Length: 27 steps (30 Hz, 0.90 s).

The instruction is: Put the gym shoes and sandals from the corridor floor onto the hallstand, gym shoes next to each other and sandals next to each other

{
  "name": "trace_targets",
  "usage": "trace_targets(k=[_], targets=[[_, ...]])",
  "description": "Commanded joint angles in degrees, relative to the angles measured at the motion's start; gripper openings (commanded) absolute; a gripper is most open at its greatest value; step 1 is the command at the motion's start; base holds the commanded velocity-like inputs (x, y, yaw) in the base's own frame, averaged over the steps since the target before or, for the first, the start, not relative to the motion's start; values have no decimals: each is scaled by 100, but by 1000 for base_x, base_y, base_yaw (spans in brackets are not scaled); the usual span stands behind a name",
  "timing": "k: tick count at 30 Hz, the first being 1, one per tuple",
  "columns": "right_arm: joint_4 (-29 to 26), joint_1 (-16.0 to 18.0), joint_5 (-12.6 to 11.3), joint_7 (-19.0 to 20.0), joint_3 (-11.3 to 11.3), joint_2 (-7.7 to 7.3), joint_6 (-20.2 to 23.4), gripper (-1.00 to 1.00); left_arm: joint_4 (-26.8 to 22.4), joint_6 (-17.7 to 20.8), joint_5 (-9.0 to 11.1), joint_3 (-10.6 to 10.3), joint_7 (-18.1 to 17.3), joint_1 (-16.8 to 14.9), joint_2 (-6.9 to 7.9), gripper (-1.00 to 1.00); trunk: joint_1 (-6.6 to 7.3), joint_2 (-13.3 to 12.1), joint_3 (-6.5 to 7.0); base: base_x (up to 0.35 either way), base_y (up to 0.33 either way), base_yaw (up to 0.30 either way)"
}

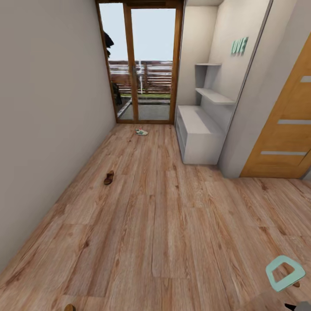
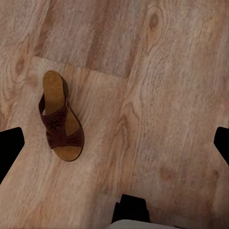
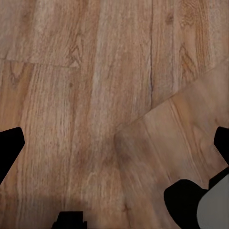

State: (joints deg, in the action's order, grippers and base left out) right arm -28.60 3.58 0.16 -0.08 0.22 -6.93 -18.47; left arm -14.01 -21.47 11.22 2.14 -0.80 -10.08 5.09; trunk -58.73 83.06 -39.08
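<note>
Both arms hang over the corridor floor (image 1: 164,224), light wood planks with strong grain. In the left wrist view the left gripper (image 2: 114,143) has its jaws spread wide and released, dark fingertips (image 2: 9,148) at either edge, nothing between them; a brown sandal (image 2: 59,117) with a tan footbed lies flat on the planks below, off toward one fingertip and apart from both. The right gripper (image 3: 114,148) also has its jaws parted and empty, over bare planks. Farther down the corridor, well ahead of both jaws, a second sandal (image 1: 109,177) lies near the left wall. Beyond it, one gym shoe (image 1: 141,132) rests on the floor just before the glass door (image 1: 142,65). The pale hallstand (image 1: 198,134) stands along the right wall beside that door, its flat top and shelves bare.
</note>
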Motion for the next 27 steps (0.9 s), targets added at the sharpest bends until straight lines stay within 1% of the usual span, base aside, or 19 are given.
trace_targets(k=[1, 14, 27], targets=[[4, 3, 1, -1, 1, -1, -17, 100, 3, -15, 12, 14, -8, -3, -1, 100, 0, 2, -4, 25, -17, 0], [4, 3, 1, -1, -2, -1, -18, 100, 3, -15, 14, 14, -8, -3, 0, 100, 0, 2, -4, 7, -5, 16], [4, 3, 1, -1, -1, -1, -17, 100, 3, -15, 12, 14, -8, -3, -1, 100, 0, 2, -4, 0, 0, 243]])
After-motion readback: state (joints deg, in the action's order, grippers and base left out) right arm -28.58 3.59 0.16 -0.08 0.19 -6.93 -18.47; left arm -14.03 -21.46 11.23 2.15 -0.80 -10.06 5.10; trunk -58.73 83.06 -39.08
